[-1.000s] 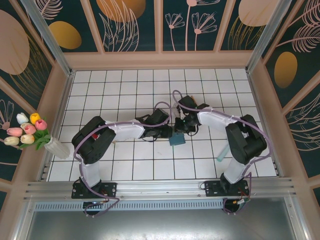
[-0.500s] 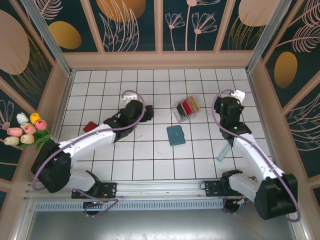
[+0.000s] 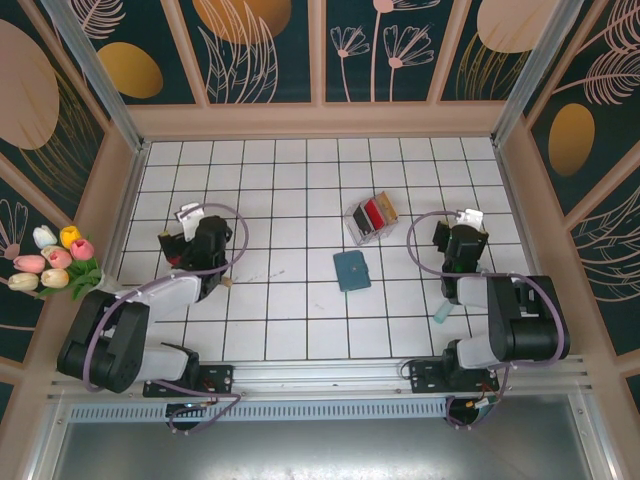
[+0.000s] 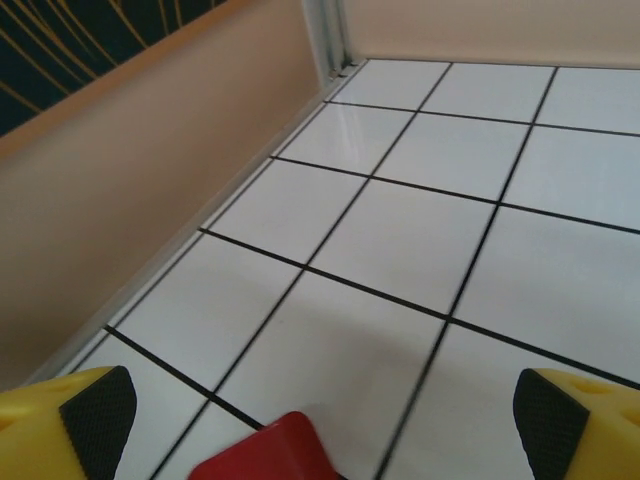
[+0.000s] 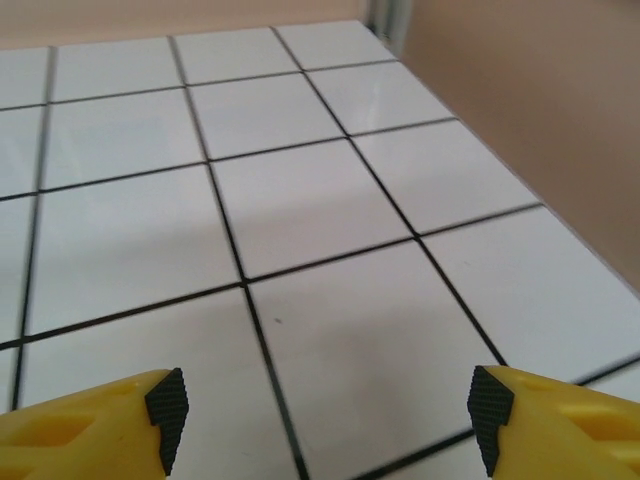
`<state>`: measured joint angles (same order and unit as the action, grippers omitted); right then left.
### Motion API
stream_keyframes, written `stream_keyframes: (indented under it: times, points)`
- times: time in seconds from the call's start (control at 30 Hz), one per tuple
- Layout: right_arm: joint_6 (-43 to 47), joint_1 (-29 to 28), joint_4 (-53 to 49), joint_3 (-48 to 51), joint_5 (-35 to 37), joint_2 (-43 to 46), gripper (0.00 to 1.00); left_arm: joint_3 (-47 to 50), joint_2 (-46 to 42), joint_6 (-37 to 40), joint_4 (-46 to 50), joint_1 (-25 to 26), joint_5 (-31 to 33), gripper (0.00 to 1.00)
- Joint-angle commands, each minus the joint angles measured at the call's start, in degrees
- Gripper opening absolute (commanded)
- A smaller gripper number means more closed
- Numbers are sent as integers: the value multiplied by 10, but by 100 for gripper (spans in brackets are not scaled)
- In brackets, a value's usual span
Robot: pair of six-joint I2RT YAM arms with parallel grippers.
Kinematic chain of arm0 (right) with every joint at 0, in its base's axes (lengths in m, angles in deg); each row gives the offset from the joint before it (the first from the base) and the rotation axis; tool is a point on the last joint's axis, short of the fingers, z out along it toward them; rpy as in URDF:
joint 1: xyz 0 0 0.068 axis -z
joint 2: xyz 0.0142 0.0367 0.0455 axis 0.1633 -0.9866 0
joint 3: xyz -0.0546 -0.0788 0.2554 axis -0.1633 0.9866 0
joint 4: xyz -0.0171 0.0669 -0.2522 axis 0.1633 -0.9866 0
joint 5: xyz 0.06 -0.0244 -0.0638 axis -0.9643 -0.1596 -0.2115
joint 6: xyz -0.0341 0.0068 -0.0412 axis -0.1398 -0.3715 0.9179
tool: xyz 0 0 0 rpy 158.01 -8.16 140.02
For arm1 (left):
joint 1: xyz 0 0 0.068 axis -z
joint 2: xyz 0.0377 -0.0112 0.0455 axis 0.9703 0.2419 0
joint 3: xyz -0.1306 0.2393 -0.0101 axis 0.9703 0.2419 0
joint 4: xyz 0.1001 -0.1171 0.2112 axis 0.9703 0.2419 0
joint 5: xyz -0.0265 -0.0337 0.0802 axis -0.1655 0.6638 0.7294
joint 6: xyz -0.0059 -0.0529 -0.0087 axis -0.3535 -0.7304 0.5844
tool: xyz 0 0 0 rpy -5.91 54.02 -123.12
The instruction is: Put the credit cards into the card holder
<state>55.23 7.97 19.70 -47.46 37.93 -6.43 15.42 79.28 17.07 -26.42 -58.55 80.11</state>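
The teal card holder (image 3: pixel 351 270) lies folded shut on the tiles mid-table, with neither gripper near it. Just behind it a small clear rack (image 3: pixel 370 218) holds credit cards upright: a red one (image 3: pixel 376 211), a dark one and a tan one (image 3: pixel 388 207). A thick red object's corner (image 4: pixel 265 455) lies on the tile between and just below the fingers of my left gripper (image 4: pixel 322 420), which is open and holds nothing. In the top view the left gripper (image 3: pixel 178 240) is far left. My right gripper (image 5: pixel 328 408) is open over bare tile, at the far right (image 3: pixel 461 235).
A vase of tulips (image 3: pixel 60 265) stands inside, by the left wall. A pale teal strip (image 3: pixel 443 312) lies by the right arm's base. The left wall (image 4: pixel 150 190) is close to the left gripper, the right wall (image 5: pixel 560 120) close to the right one.
Both arms have pulled back from the card holder at mid-table to the left and right sides. Both grippers have opened, and the holder stays on the tiles.
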Motion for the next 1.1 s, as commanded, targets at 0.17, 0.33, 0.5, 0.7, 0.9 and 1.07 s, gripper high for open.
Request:
stream_keyframes:
  times: [0.17, 0.33, 0.5, 0.7, 0.9, 1.07]
  points:
    - [25, 6, 149, 67, -149, 62, 76, 88, 45, 125, -374, -45, -104, 99]
    - [19, -18, 257, 78, -138, -6, 76, 83, 87, 128, -411, -71, -158, 99]
    - [1, 1, 324, 89, -155, -61, 76, 139, 70, 115, -493, -93, -215, 98]
    - [-39, 18, 266, 53, -114, -66, 99, 154, 86, 86, -517, -129, -282, 98]
    - [-39, 18, 263, 53, -113, -66, 99, 133, 102, 72, -490, -141, -282, 99]
    - [-38, 18, 259, 52, -113, -65, 99, 135, 103, 72, -500, -144, -285, 99]
